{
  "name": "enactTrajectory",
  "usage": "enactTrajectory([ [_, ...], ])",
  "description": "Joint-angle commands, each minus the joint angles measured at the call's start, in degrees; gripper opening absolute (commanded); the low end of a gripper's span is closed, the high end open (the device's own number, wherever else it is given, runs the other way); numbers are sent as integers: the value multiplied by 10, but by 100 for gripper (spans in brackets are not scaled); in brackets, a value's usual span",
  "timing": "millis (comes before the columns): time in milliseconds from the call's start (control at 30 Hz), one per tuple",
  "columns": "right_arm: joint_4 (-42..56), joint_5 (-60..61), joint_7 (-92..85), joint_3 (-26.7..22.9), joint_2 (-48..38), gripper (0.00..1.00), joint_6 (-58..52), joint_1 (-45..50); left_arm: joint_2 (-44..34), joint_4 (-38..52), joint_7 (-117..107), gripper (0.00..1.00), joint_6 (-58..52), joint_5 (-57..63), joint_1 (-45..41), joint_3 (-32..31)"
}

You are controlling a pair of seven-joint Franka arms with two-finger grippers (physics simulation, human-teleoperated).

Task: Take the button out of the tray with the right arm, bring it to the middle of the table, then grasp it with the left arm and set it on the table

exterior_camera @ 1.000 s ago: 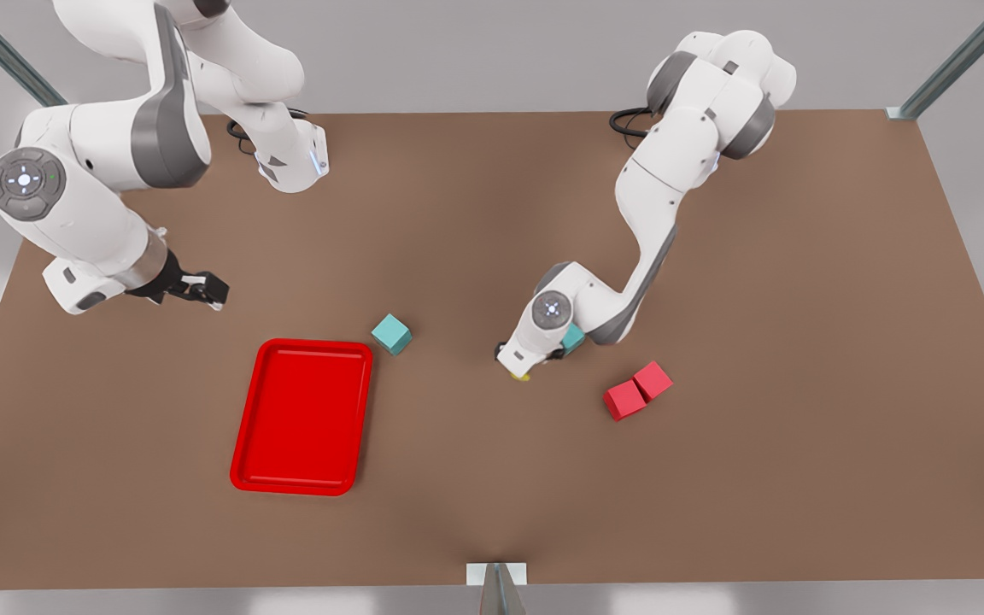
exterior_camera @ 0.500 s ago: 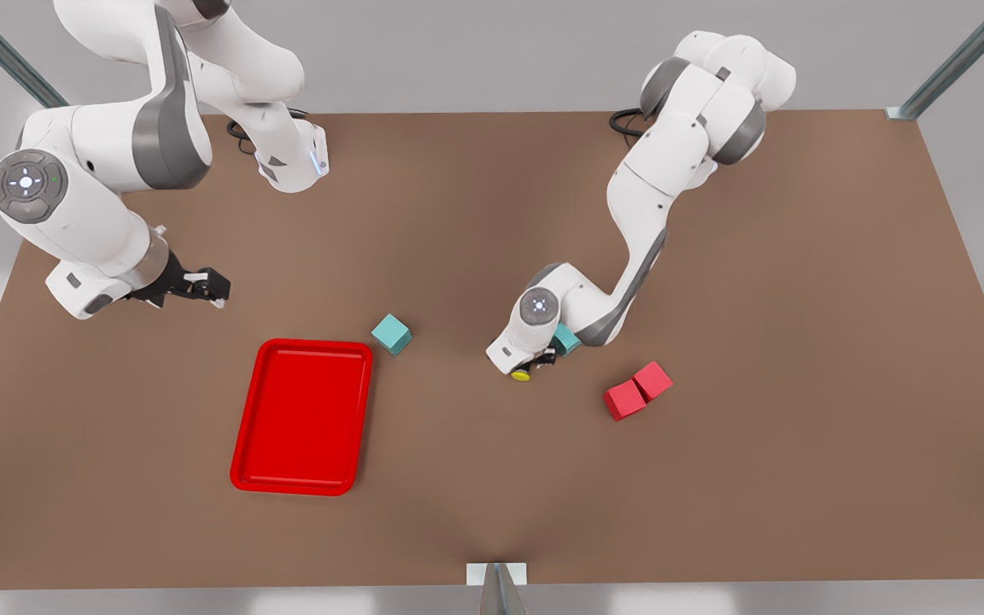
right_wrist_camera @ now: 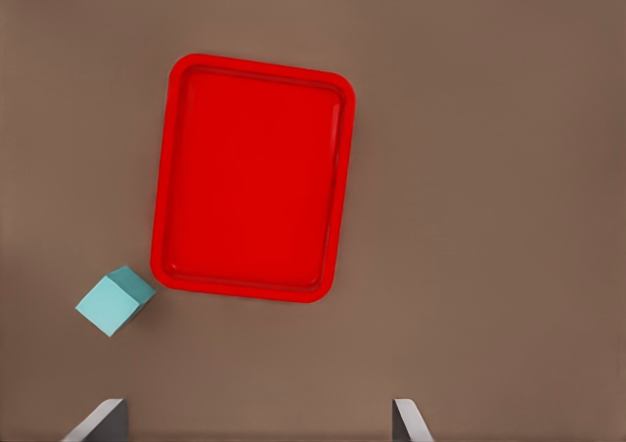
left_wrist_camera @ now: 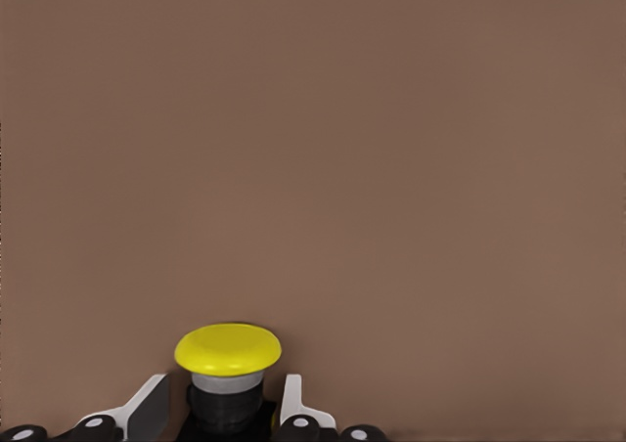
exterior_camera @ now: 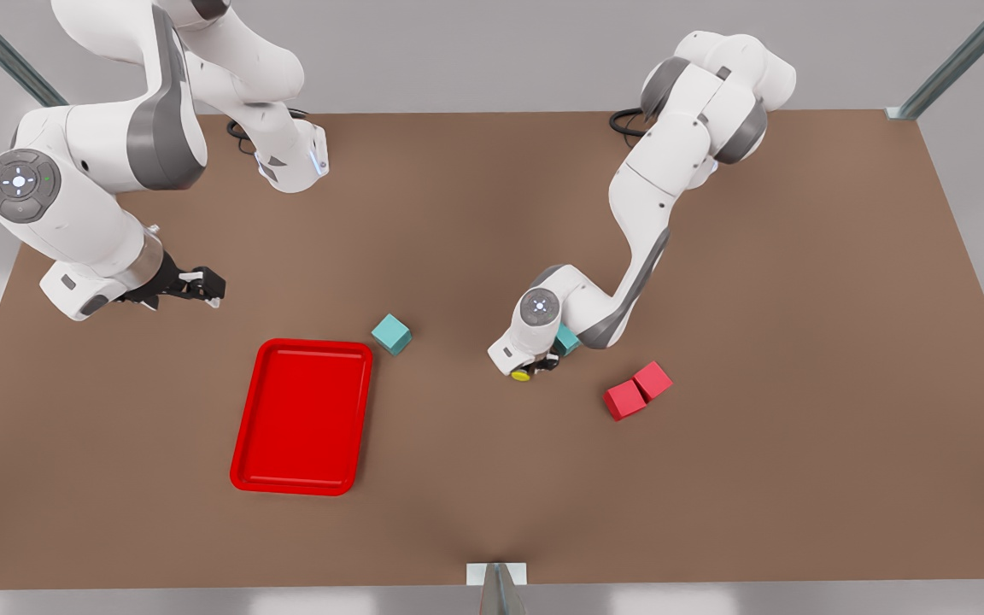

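Observation:
The button (exterior_camera: 521, 374) has a yellow cap and a dark body, and it sits low at the table (exterior_camera: 799, 342) near the middle. My left gripper (exterior_camera: 535, 366) is shut on it. In the left wrist view its pale fingers (left_wrist_camera: 147, 411) press against both sides of the dark body under the button's yellow cap (left_wrist_camera: 227, 349). My right gripper (exterior_camera: 202, 286) hovers open at the front view's left, above and behind the red tray (exterior_camera: 302, 416). In the right wrist view the tray (right_wrist_camera: 252, 176) holds nothing, and the right gripper (right_wrist_camera: 256, 424) has its fingers spread wide.
One teal cube (exterior_camera: 391, 333) stands by the tray's far corner and appears as the cube (right_wrist_camera: 114, 300) in the right wrist view. A second teal cube (exterior_camera: 567, 340) is partly hidden behind the left arm. Two red cubes (exterior_camera: 637, 389) touch each other just to the front view's right of the button.
The left arm's wrist shifted slightly toward the front view's left, so more of the yellow cap shows. The right arm drifted slightly. The tray and cubes stayed put.

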Motion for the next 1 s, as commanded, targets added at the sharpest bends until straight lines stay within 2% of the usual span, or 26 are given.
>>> enactTrajectory([
  [0,0,-1,-20,0,-1,100,0,0,-4,0,27,63,-15,2,0,0],
  [67,0,0,-20,0,-1,100,0,0,-4,0,27,53,-16,1,0,0],
  [133,0,-1,-20,0,0,100,0,1,-4,0,27,47,-19,1,0,1],
  [300,1,-1,-18,0,1,100,0,2,-4,1,26,46,-20,-2,-1,0],
  [567,1,-1,-17,0,3,100,0,3,-18,30,14,46,-120,-5,-1,6],
  [700,2,-1,-19,0,3,100,0,3,-18,74,-284,45,-126,1,-3,10],
  [733,2,-1,-18,0,3,100,1,2,-18,82,-382,45,-126,4,-8,23],
  [800,2,-1,-19,0,3,100,1,2,-17,107,-587,44,-126,4,-68,102],
  [867,4,-1,-19,0,3,100,1,1,-12,118,-836,45,-129,11,-164,238],
  [900,4,-1,-19,0,3,100,2,1,-9,119,-907,45,-166,31,-203,286],
  [967,4,-1,-19,0,4,100,2,1,-9,119,-1081,45,-284,146,-228,292],
])
